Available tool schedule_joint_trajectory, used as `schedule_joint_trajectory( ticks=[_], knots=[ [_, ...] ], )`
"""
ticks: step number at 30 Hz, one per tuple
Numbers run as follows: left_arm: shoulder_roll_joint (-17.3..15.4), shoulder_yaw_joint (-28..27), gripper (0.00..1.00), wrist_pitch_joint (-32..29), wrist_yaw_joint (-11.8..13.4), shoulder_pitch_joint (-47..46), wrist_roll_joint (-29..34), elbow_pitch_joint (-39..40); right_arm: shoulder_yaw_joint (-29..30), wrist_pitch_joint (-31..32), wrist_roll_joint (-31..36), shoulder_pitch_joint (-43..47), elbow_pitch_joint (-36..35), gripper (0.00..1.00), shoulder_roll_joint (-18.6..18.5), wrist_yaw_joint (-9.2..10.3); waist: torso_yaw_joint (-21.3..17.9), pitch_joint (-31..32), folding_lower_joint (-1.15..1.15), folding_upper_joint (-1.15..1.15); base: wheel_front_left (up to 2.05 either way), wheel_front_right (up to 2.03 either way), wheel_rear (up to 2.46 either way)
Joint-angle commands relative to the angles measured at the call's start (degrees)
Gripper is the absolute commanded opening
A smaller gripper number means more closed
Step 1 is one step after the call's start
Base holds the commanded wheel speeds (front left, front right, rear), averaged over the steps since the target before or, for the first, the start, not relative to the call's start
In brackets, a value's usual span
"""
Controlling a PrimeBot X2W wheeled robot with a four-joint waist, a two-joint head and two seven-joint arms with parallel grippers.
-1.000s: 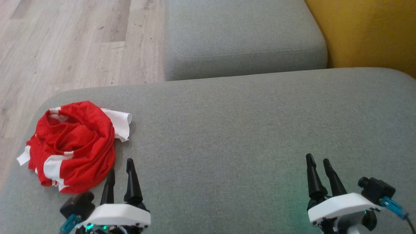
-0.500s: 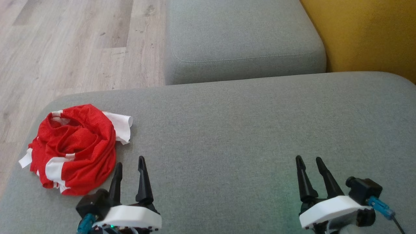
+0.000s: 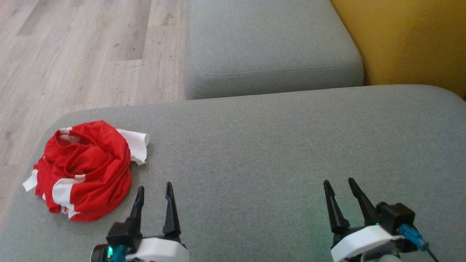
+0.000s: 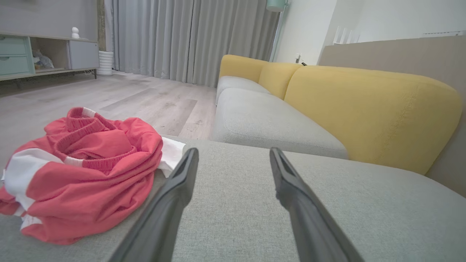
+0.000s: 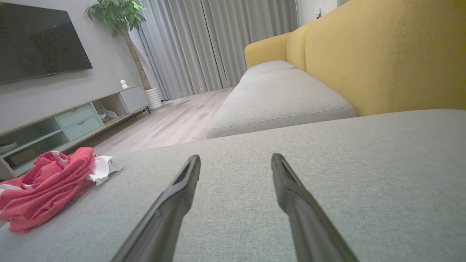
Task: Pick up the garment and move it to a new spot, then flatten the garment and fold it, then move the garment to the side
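The garment [image 3: 85, 169] is a crumpled red and white heap near the left end of the grey cushion [image 3: 273, 145]. It also lies at the left of the left wrist view, garment [image 4: 83, 169], and far left in the right wrist view, garment [image 5: 43, 183]. My left gripper [image 3: 154, 187] stands open just right of the heap, low over the cushion, with nothing between its fingers. Well away at the lower right, my right gripper [image 3: 338, 182] is open and holds nothing.
A second grey seat cushion [image 3: 269, 47] lies beyond, with a yellow sofa back [image 3: 407, 40] to the right. Wooden floor [image 3: 72, 54] drops off past the cushion's left and far edges. A TV cabinet [image 5: 65, 120] stands across the room.
The head view has shifted, so the scene sits lower in the picture. Both grippers have drawn inward toward the middle, the left one further right of the garment. The garment has not moved.
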State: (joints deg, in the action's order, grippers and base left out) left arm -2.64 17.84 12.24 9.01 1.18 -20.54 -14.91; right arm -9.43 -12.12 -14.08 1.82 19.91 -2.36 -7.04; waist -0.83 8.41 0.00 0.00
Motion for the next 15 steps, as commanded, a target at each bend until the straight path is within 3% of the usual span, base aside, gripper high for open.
schedule_joint_trajectory(
  ticks=[1,15],
  knots=[
    [-0.2,-0.9,1.0,0.9,0.6,-3.1,2.0,1.4,-0.8,-1.0,2.3,-2.1,-1.4,1.0,-0.5,-0.41,0.0,0.2,0.0,0.0,0.0,0.0,0.0],
    [-0.2,0.5,1.0,2.8,2.6,-3.0,10.2,-0.7,0.4,-2.9,9.7,-1.5,0.2,1.0,-0.5,-0.45,0.4,1.5,0.0,0.0,0.0,0.0,0.0]
  ],
)
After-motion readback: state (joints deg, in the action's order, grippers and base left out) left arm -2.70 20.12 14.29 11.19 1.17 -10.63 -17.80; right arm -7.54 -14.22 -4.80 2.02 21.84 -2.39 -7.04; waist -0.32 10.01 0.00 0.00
